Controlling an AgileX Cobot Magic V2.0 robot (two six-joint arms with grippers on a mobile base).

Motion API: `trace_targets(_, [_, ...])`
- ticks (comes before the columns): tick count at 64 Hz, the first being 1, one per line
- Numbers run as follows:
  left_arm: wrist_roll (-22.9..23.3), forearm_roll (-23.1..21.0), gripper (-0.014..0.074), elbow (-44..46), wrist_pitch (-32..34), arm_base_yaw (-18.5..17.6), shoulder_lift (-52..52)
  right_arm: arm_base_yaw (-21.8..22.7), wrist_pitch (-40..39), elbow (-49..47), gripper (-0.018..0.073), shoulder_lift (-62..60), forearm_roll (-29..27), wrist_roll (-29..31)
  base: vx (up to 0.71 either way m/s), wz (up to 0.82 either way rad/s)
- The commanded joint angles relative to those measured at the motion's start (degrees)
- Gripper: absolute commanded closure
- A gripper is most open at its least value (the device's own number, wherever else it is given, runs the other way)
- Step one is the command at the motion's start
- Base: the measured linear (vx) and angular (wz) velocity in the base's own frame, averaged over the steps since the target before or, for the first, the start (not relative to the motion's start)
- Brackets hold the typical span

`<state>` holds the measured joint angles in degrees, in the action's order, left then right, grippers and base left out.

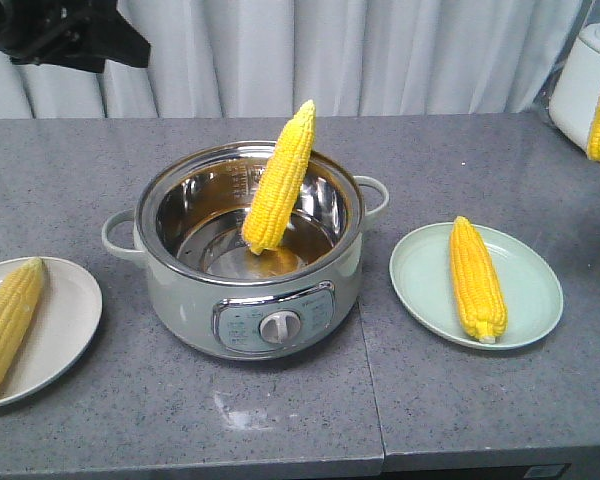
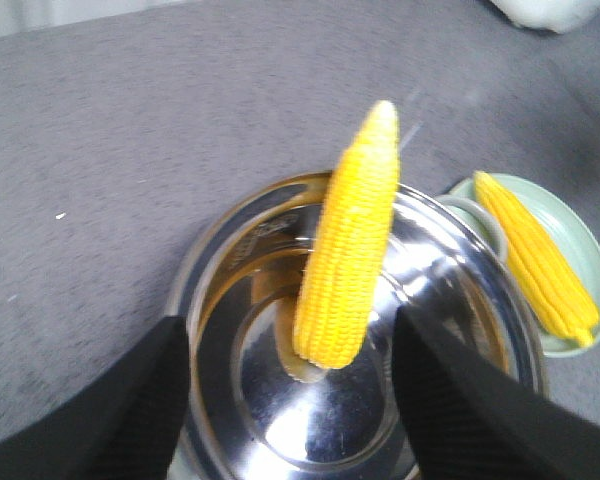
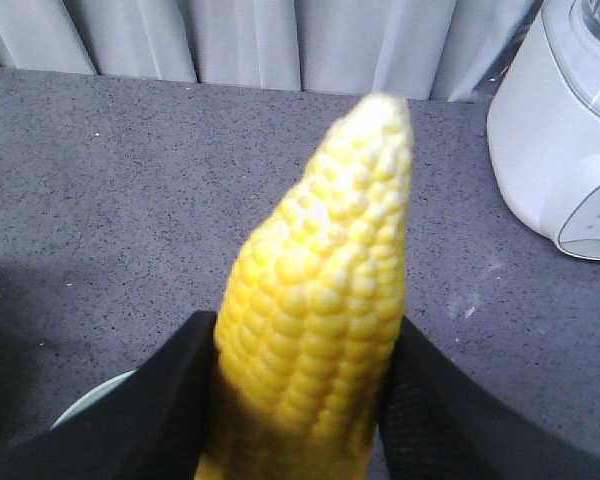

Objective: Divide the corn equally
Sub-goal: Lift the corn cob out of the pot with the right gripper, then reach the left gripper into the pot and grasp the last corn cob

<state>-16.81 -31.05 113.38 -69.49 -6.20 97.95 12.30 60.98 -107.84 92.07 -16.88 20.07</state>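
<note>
Yellow corn (image 3: 320, 280) clamped in right end effector (image 3: 300, 345) (upright).

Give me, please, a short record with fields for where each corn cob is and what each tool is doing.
leaning cob: propped inside the pot, tip above the rim
cream-plate cob: lying on the cream plate
green-plate cob: lying on the green plate
held cob: in the air, gripped by the right tool
left tool: open, above the pot, holding nothing
cobs in view: four
</note>
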Motion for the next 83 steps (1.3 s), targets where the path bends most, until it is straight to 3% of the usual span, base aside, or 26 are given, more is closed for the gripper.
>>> trace_targets(1, [-5.0,-3.7,0.0097,1.2,2.9,-2.2,-0.5,0.3,-3.3,-1.5,0.0344,-2.4,-1.0,0.1,0.00,0.00])
trace_targets(7, [-8.0,-3.6,0.0037,1.2,2.8,-3.8,1.4,0.3,-3.3,-1.5,0.0344,-2.4,-1.3,0.1,0.00,0.00])
trace_targets(17, [-8.2,-3.5,-0.0022,1.2,3.5,-6.1,4.4,0.3,-3.3,-1.5,0.0344,-2.4,-1.3,0.1,0.00,0.00])
trace_targets(49, [-12.4,-2.9,-0.0015,1.2,10.3,-13.2,12.0,0.3,-3.3,-1.5,0.0344,-2.4,-1.3,0.1,0.00,0.00])
trace_targets(68, [-12.1,2.8,-0.0012,1.3,11.5,-14.4,14.0,0.3,-3.3,-1.5,0.0344,-2.4,-1.3,0.1,0.00,0.00])
trace_targets(83, [-11.9,3.0,-0.0012,1.3,12.5,-14.5,15.3,0.3,-3.3,-1.5,0.0344,-2.4,-1.4,0.1,0.00,0.00])
